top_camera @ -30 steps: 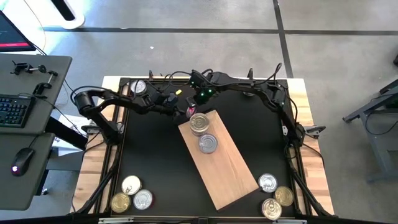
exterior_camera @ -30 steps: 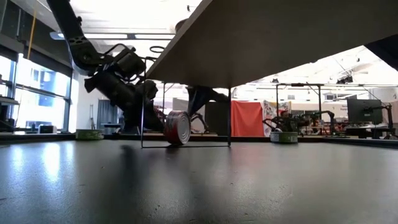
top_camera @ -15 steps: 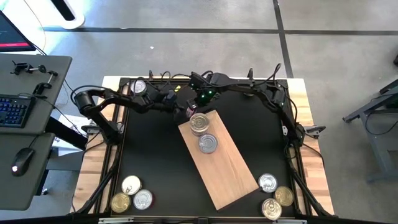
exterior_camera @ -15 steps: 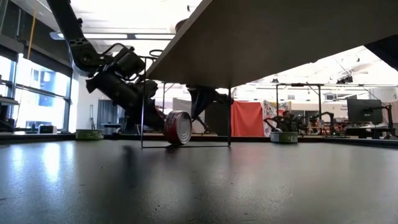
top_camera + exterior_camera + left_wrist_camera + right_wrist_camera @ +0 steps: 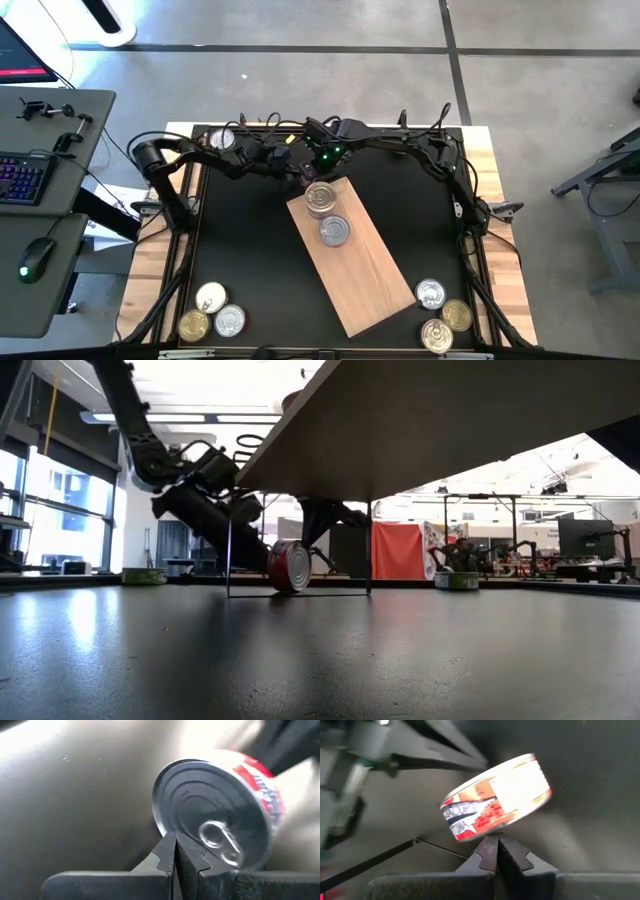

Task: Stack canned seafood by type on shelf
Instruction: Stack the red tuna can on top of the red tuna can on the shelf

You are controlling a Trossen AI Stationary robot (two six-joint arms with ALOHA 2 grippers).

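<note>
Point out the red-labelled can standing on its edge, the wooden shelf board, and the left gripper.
red-labelled can [image 5: 210, 815]: left wrist view, silver lid.
wooden shelf board [image 5: 370, 275]: high view, bare wood.
left gripper [image 5: 176, 851]: left wrist view, shut fingertips.

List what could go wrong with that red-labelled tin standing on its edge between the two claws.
1. The red-labelled tin stands on its rim on the black table, so it may roll off along the tabletop if nudged.
2. Both the left claw and the right claw are shut, so neither can grip the tin; they can only push it.
3. The tin sits beside the far end of the wooden board, where two tins are stacked; a hard push might disturb them.
</note>
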